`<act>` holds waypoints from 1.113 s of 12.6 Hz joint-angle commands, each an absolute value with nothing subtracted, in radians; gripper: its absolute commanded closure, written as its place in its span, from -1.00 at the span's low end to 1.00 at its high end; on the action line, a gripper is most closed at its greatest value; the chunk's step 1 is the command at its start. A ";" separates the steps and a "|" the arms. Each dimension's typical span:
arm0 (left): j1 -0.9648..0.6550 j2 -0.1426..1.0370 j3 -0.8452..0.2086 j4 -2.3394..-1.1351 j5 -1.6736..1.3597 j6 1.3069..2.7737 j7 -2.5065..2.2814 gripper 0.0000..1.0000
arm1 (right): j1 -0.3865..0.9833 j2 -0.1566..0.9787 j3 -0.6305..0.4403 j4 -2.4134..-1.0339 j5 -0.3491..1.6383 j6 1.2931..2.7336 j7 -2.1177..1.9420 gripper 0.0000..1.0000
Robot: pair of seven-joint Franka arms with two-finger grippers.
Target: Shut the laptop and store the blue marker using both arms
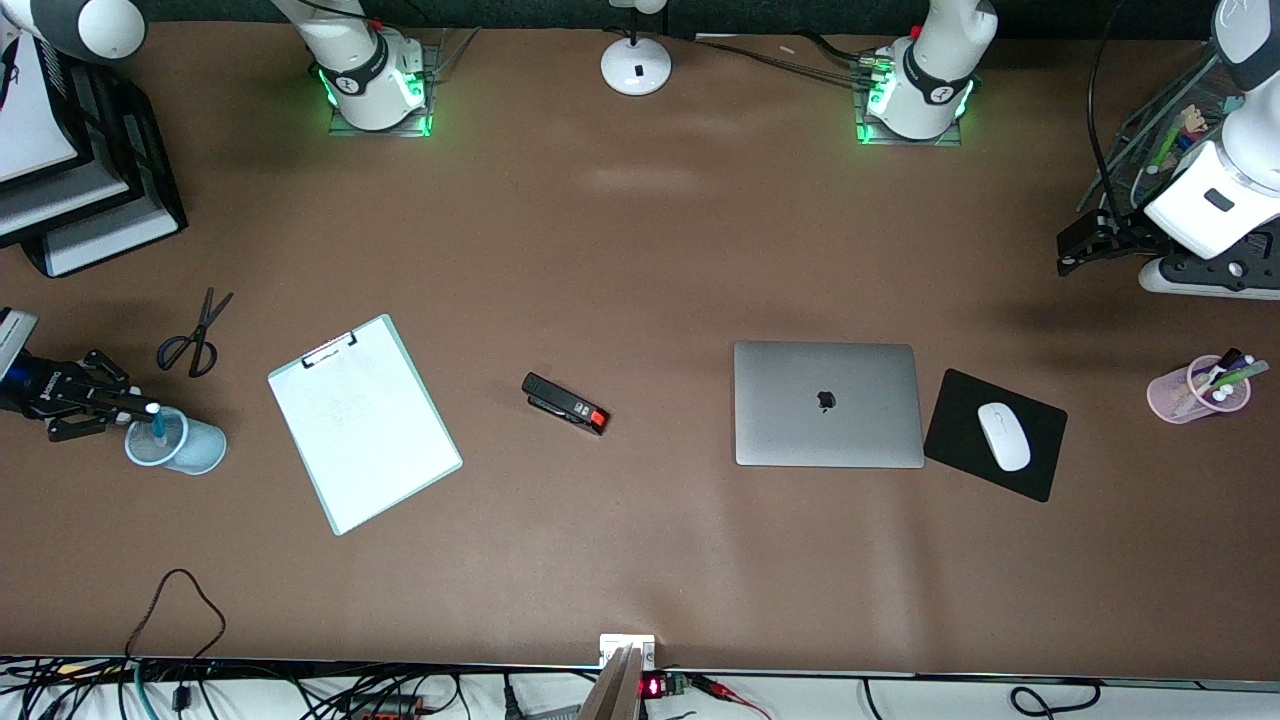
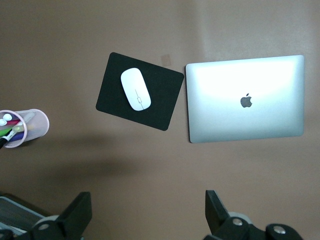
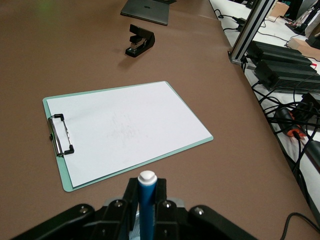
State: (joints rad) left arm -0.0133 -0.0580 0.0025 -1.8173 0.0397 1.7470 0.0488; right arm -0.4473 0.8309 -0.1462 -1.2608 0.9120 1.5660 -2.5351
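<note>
The laptop (image 1: 828,403) lies closed on the table with its apple logo up; it also shows in the left wrist view (image 2: 245,100). My right gripper (image 1: 138,408) is shut on the blue marker (image 1: 156,424), which stands white end up in a pale blue cup (image 1: 180,447) at the right arm's end of the table. In the right wrist view the marker (image 3: 147,200) sits between the fingers of my right gripper (image 3: 147,192). My left gripper (image 1: 1085,248) is open and empty, in the air over bare table at the left arm's end; its view (image 2: 148,212) shows the fingers wide apart.
A clipboard (image 1: 363,422) and black stapler (image 1: 565,403) lie between the cup and the laptop, and scissors lie near the cup. A black mouse pad (image 1: 950,440) with a white mouse (image 1: 1003,436) lies beside the laptop. A pink pen cup (image 1: 1190,392), paper trays (image 1: 70,190) and a lamp base (image 1: 636,65) stand at the edges.
</note>
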 commanded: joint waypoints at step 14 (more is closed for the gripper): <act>0.000 -0.006 0.006 -1.717 0.031 1.647 0.110 -1.00 | -0.454 0.893 -0.132 -1.229 0.905 1.643 -2.545 1.00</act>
